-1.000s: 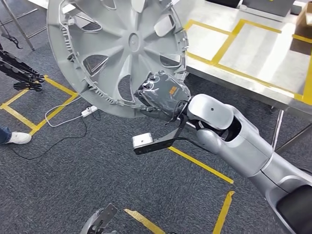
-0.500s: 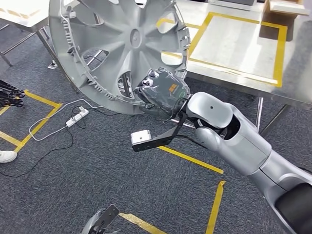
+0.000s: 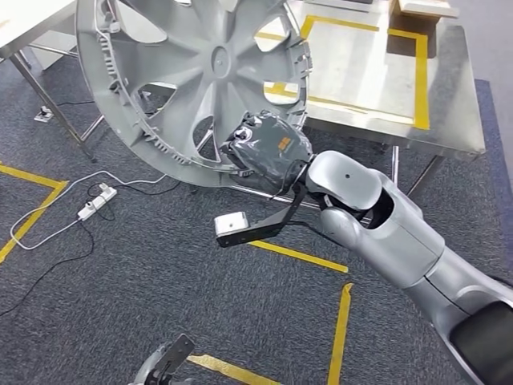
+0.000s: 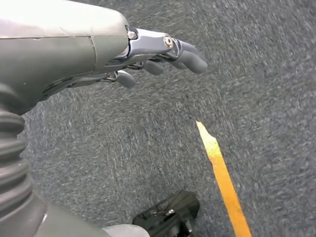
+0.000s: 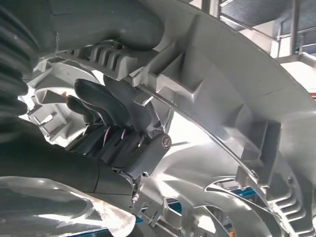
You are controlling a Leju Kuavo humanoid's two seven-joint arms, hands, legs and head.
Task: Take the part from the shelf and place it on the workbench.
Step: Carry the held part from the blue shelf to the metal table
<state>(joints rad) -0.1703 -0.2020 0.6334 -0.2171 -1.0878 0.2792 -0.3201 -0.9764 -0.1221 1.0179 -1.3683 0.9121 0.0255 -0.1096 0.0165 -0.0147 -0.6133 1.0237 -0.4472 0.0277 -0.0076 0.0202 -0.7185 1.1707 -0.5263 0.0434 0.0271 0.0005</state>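
right hand point(image 3: 266, 152): my fingers point(image 5: 100, 96) wrap the lower rim of the wheel cover point(image 3: 193, 80), firm hold
wheel cover: tilted up in the air, partly over the corner of the steel workbench point(image 3: 369, 80), not resting on it
left hand point(image 4: 111, 54): hangs over grey carpet point(image 3: 151, 281), fingers straight, holding nothing
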